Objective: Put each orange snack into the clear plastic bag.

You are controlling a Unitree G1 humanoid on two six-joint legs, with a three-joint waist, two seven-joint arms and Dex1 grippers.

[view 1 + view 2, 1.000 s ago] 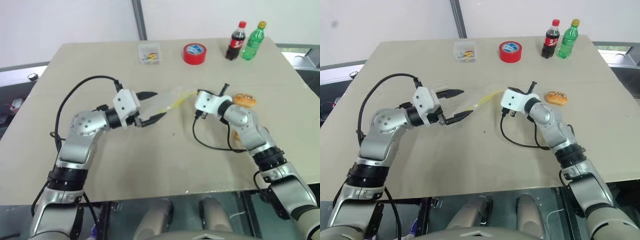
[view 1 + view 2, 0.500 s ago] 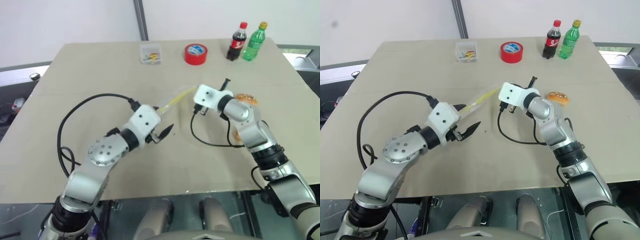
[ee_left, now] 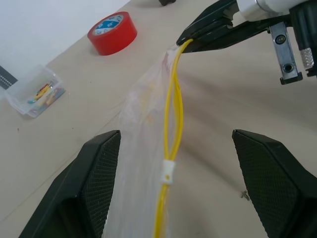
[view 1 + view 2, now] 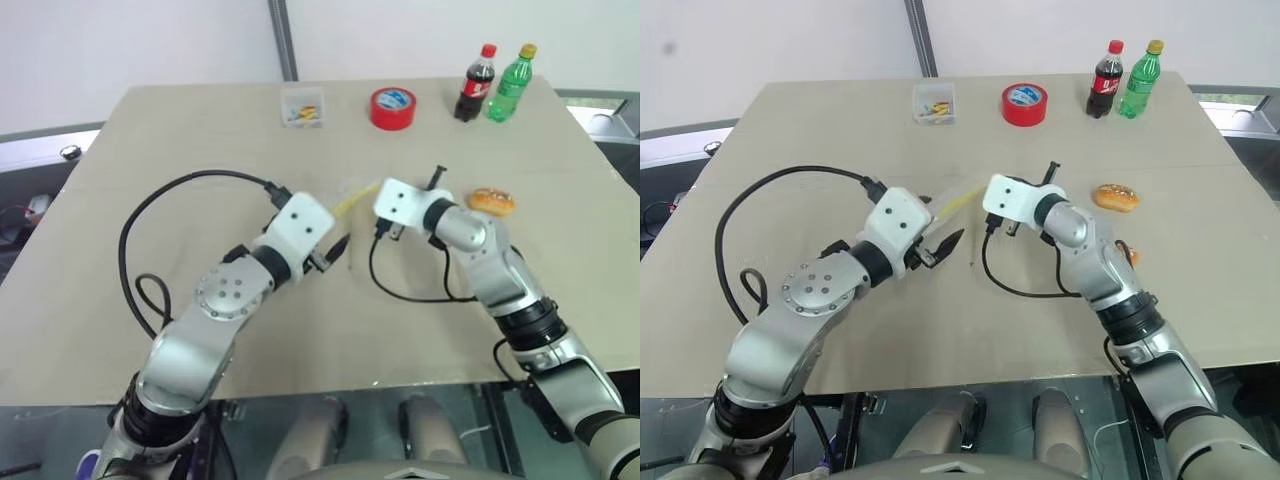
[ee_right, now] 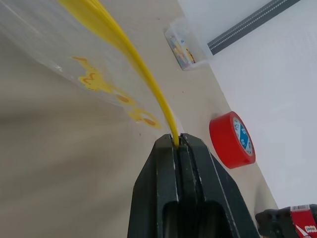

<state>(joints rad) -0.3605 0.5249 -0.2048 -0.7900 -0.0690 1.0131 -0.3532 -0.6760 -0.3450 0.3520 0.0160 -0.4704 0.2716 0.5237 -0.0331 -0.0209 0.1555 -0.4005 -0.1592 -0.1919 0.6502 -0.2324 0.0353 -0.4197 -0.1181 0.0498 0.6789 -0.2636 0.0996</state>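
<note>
The clear plastic bag (image 3: 141,124) has a yellow drawstring. My right gripper (image 5: 178,141) is shut on one end of that drawstring and holds it just above the table. My left gripper (image 3: 178,139) stands open, with a finger on each side of the drawstring and touching nothing. In the eye views the bag (image 4: 958,200) spans the gap between both hands. One orange snack (image 4: 492,201) lies on the table right of my right arm. Another orange snack (image 4: 1127,254) peeks out from behind that forearm.
At the far edge of the table (image 4: 180,130) stand a red tape roll (image 4: 391,107), a small clear box of coloured bits (image 4: 302,108), a cola bottle (image 4: 474,83) and a green bottle (image 4: 507,82). Black cables loop beside both arms.
My left arm has swung in and turned, so its open gripper now straddles the bag's drawstring. My right gripper has shifted slightly left, still shut on the drawstring.
</note>
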